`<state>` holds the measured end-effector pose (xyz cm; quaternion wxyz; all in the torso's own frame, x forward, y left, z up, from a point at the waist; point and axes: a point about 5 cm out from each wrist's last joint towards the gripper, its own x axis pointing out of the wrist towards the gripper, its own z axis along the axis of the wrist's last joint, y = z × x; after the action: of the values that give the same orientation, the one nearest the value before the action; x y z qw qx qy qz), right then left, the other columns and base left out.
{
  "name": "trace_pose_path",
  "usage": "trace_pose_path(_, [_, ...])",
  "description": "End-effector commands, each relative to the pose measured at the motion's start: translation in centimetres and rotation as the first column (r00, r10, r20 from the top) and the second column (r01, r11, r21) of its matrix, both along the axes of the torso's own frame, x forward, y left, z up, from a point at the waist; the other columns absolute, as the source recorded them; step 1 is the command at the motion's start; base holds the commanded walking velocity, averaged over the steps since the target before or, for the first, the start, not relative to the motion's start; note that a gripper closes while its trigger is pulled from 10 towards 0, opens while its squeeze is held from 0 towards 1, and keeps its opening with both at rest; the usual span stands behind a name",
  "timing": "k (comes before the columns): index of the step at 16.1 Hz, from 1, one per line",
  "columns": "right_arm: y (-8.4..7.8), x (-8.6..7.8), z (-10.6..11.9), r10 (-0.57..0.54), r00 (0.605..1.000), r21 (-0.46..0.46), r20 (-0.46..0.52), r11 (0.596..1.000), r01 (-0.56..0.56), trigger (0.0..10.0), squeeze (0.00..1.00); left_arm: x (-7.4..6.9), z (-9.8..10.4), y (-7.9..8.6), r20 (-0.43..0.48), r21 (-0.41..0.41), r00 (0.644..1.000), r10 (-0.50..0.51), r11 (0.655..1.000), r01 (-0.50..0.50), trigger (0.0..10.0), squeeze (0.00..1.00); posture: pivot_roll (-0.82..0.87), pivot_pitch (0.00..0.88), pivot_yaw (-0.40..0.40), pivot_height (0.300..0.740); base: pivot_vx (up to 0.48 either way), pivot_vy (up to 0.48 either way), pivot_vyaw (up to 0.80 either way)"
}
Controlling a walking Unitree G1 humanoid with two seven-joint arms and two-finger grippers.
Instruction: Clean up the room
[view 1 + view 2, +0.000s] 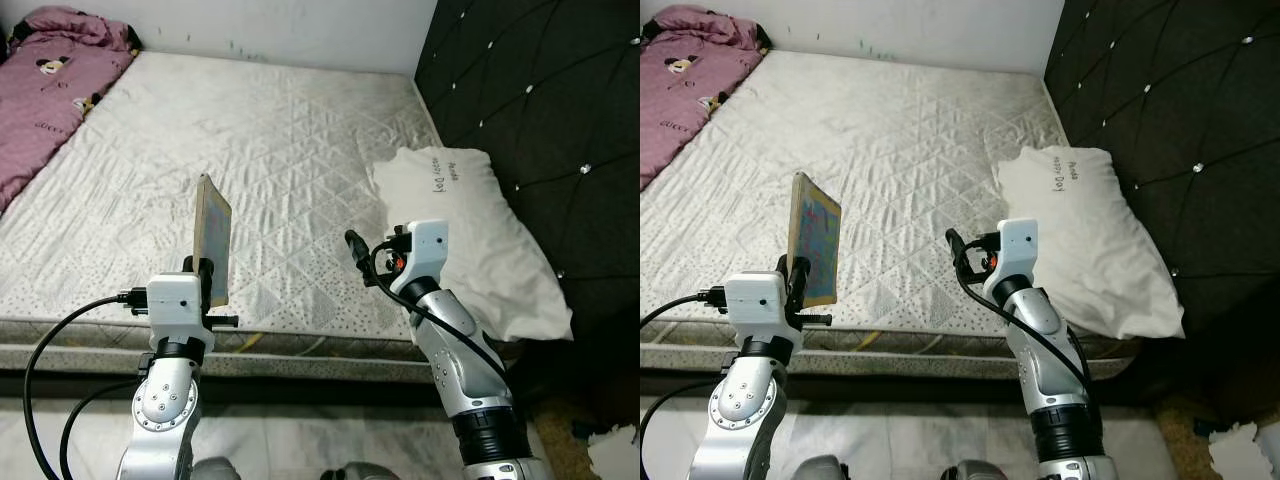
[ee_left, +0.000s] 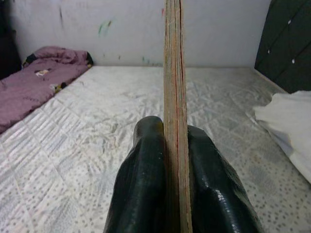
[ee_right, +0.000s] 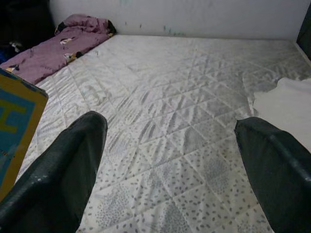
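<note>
Left wrist view: book (image 2: pixel 175 97) clamped upright in left pincer (image 2: pixel 176 160).

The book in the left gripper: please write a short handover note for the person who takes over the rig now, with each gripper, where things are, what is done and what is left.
Left gripper: shut on the thin book, held upright on its edge above the near side of the mattress.
Right gripper: open, holding nothing, raised over the mattress beside the white pillow.
Other things: the pink blanket lies bunched at the far left corner of the bed.
Done: the book is picked up.
Left: put the book away; probably tidy the pillow and the blanket.
</note>
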<state>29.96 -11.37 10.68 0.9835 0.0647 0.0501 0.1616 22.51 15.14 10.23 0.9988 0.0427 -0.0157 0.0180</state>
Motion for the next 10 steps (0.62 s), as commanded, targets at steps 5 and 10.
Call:
trace_pose_path(5, [-0.21, 0.39, 0.30, -0.009, 1.000, 0.007, 0.006, 1.000, 0.009, 10.0, 0.00, 0.41, 1.14, -0.24, 0.061, 0.006, 0.998, -0.021, 1.000, 0.021, 10.0, 0.00, 0.01, 0.000, -0.072, 0.740, 0.301, 0.000, 0.00])
trace_pose_path(10, [-0.21, 0.47, 0.23, -0.008, 1.000, 0.008, 0.002, 1.000, 0.008, 10.0, 0.00, 0.43, 1.14, -0.22, 0.062, 0.008, 0.998, -0.017, 1.000, 0.017, 10.0, 0.00, 0.01, 0.000, -0.074, 0.740, 0.316, 0.000, 0.00])
